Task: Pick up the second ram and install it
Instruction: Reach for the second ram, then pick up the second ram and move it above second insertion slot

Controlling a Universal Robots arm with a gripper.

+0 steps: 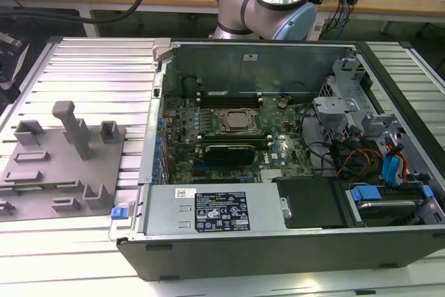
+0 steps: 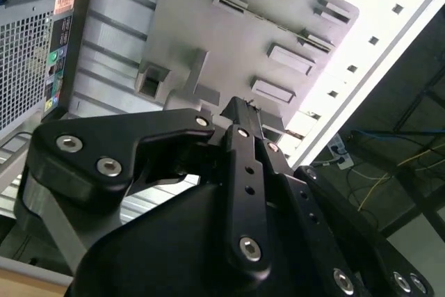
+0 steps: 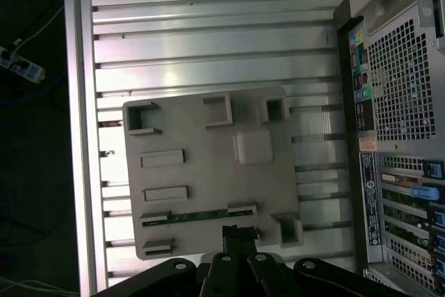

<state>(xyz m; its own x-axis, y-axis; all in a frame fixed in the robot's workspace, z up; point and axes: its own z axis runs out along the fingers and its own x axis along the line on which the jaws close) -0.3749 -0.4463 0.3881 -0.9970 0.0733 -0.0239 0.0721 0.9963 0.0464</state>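
Observation:
The second ram (image 3: 198, 215) is a thin green stick standing on its long edge in a slot of the grey fixture plate (image 3: 208, 172). In the first wrist view my gripper (image 3: 240, 233) hangs well above that plate, its black fingertips drawn together over the end of the stick and apart from it. The second wrist view shows the same gripper (image 2: 240, 108) from the side, with nothing between the fingers and the fixture plate (image 2: 208, 26) far beneath. In the exterior view the plate (image 1: 42, 172) lies at the left of the open computer case (image 1: 243, 45).
Inside the case lie the motherboard (image 1: 229, 165) with the square CPU socket (image 1: 235, 120), cables and drive bays at the exterior view's right. Upright grey blocks (image 1: 73, 130) stand on the fixture plate. A ribbed metal table (image 3: 208, 46) carries everything. The case's rear grille (image 3: 403, 81) faces the plate across a strip of the table.

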